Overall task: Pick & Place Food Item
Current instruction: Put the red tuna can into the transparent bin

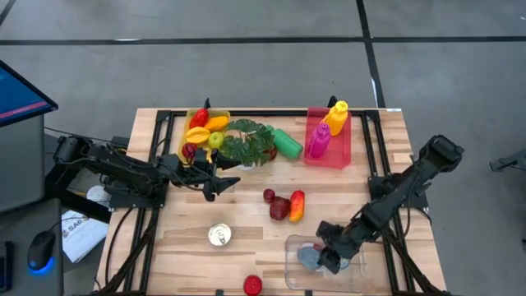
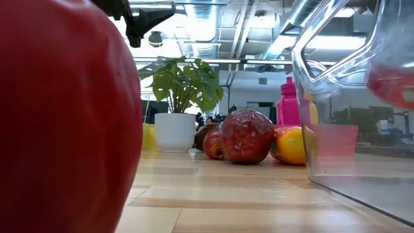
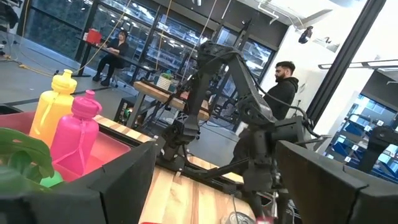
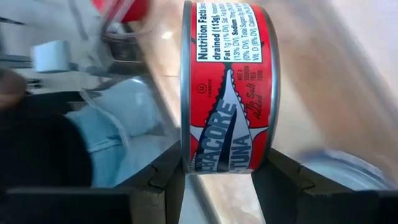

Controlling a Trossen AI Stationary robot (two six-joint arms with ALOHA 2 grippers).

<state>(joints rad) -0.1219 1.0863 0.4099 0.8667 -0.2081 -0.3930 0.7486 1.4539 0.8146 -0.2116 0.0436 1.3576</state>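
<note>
A red tuna can (image 4: pixel 227 87) sits between the fingers of my right gripper (image 4: pixel 217 180), which is shut on it and points steeply down over the clear plastic container (image 1: pixel 296 267) at the table's near right. Through the container's wall the can shows as a red blur (image 2: pixel 394 84). A pale grey-blue thing (image 1: pixel 309 258) lies inside the container. My left gripper (image 1: pixel 223 184) hangs open and holds nothing, left of the table's middle, near the potted plant (image 1: pixel 251 144). My right gripper pinches the tuna can between its two fingers (image 4: pixel 165 180), one on each flat end (image 4: pixel 186 149), so the label side faces the wrist camera. The fingers slant down from the table's right. The can stands on edge in the hold, clear of the table, over the container's opening.
Loose fruit (image 1: pixel 281 205) lies at mid-table and a tin (image 1: pixel 219 235) lies at near left. A red thing (image 1: pixel 253 284) at the near edge fills the low view's left. At the back stand a yellow fruit basket (image 1: pixel 204 130), a green item (image 1: pixel 288 144) and a pink bin with bottles (image 1: pixel 329 136).
</note>
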